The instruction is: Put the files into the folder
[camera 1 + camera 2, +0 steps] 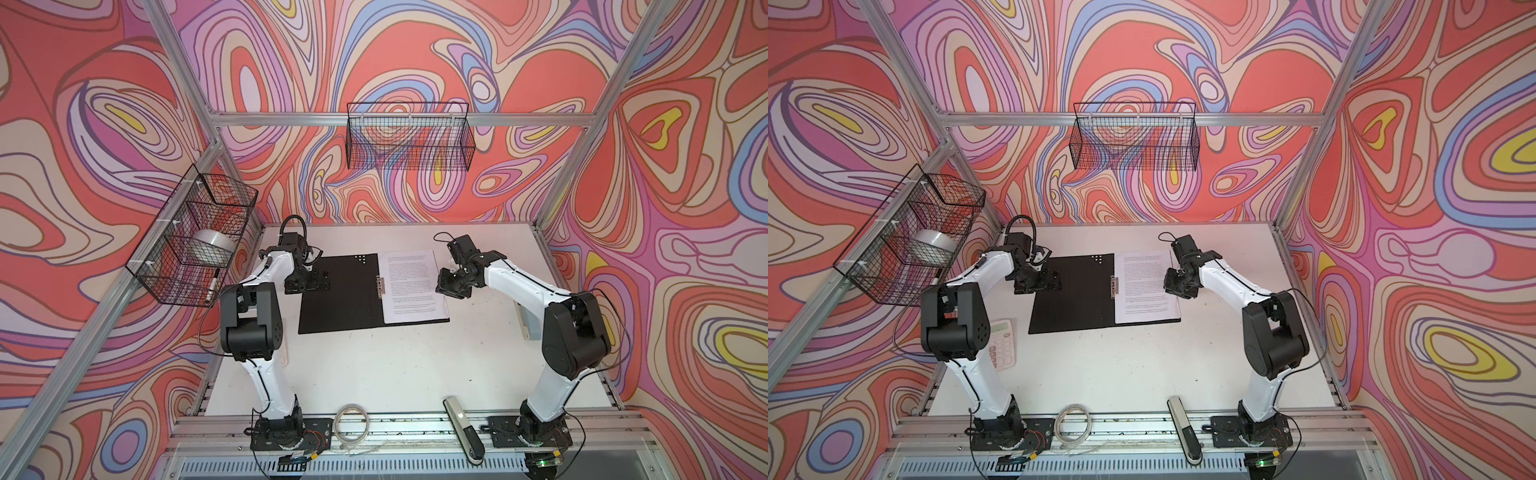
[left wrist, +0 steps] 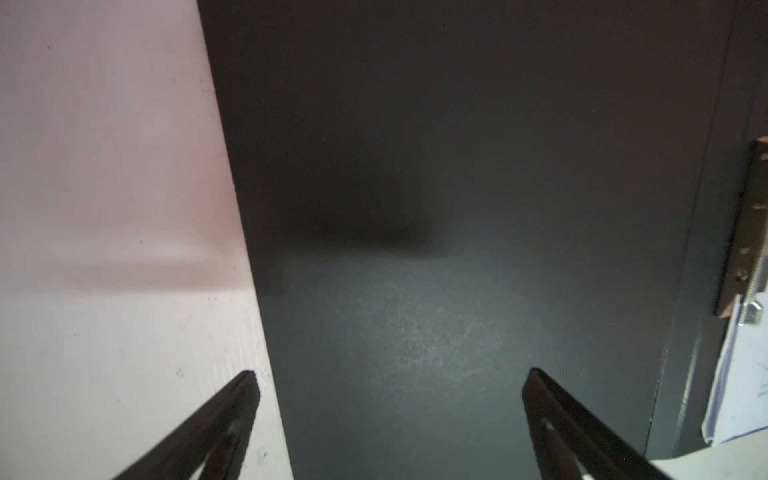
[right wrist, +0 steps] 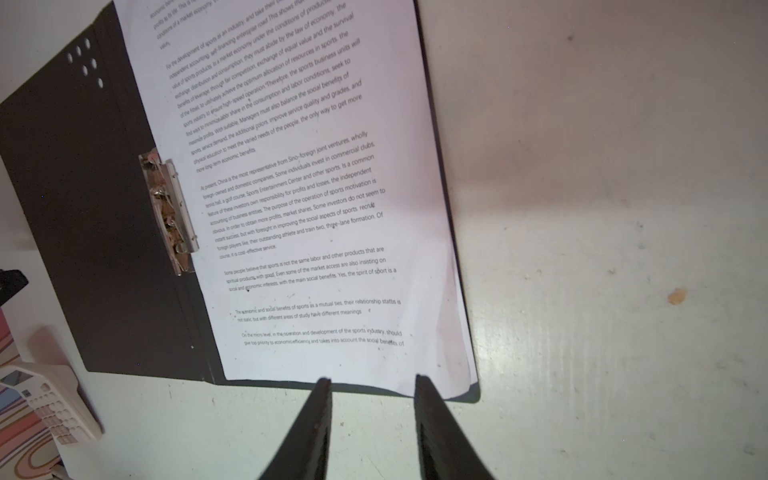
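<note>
The folder (image 1: 340,299) (image 1: 1071,299) lies open on the white table, black inside up, with its metal clip (image 1: 380,286) (image 3: 170,212) at the spine. The files (image 1: 411,286) (image 1: 1144,286) (image 3: 299,174), white sheets of small black text, rest on its right half. My left gripper (image 1: 309,282) (image 1: 1038,282) (image 2: 391,374) is open wide over the left cover's outer edge, one finger over the table and one over the black cover (image 2: 415,208). My right gripper (image 1: 446,286) (image 1: 1173,284) (image 3: 372,379) hangs by the files' right edge, partly open with nothing between its fingers.
A calculator (image 1: 1003,345) (image 3: 45,399) lies left of the folder by the left arm. A black-and-white stapler-like tool (image 1: 463,428) and a coil of clear cord (image 1: 352,419) sit on the front rail. Wire baskets hang at the left (image 1: 195,237) and back (image 1: 409,137).
</note>
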### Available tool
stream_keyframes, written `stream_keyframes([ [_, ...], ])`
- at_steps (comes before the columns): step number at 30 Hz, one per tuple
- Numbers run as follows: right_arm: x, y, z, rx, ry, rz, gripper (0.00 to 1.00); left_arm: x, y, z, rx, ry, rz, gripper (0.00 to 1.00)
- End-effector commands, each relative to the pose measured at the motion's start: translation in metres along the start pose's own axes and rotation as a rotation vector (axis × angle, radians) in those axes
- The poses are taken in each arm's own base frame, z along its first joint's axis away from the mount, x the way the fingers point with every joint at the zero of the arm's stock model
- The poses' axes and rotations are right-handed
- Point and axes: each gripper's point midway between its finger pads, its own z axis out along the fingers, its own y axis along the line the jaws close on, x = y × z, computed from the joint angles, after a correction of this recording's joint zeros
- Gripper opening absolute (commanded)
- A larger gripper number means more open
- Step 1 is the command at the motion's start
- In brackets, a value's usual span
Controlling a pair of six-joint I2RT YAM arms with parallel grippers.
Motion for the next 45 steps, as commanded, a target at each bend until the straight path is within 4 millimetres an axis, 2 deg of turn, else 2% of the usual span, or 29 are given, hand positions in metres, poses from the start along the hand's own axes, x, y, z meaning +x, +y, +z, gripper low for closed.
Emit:
stream_keyframes([
  [1,-0.008,-0.010,-0.011,-0.026,-0.034,0.029,0.35,-0.006,0.006,0.003,-0.029,-0.005,-0.008,1.00],
  [6,-0.013,-0.022,-0.017,-0.040,-0.058,0.061,0.36,-0.012,0.010,0.011,-0.047,0.004,-0.021,1.00],
  [13,-0.017,-0.025,-0.015,-0.042,-0.065,0.062,0.36,-0.019,0.007,0.019,-0.023,0.026,-0.061,1.00],
  [20,-0.020,-0.028,-0.011,-0.045,-0.068,0.065,0.36,-0.016,0.010,0.033,-0.028,0.063,-0.066,1.00],
  [30,-0.025,-0.037,-0.007,-0.043,-0.065,0.079,0.36,-0.015,0.013,0.041,-0.033,0.082,-0.074,1.00],
  [37,-0.035,-0.046,0.001,-0.065,-0.061,0.109,0.36,-0.018,0.022,0.040,-0.084,0.063,-0.065,1.00],
  [39,-0.037,-0.050,0.012,-0.068,-0.041,0.122,0.36,-0.017,0.022,0.041,-0.082,0.068,-0.058,1.00],
  [45,-0.050,-0.057,0.027,-0.090,-0.028,0.149,0.36,-0.016,0.020,0.046,-0.068,0.089,-0.060,1.00],
])
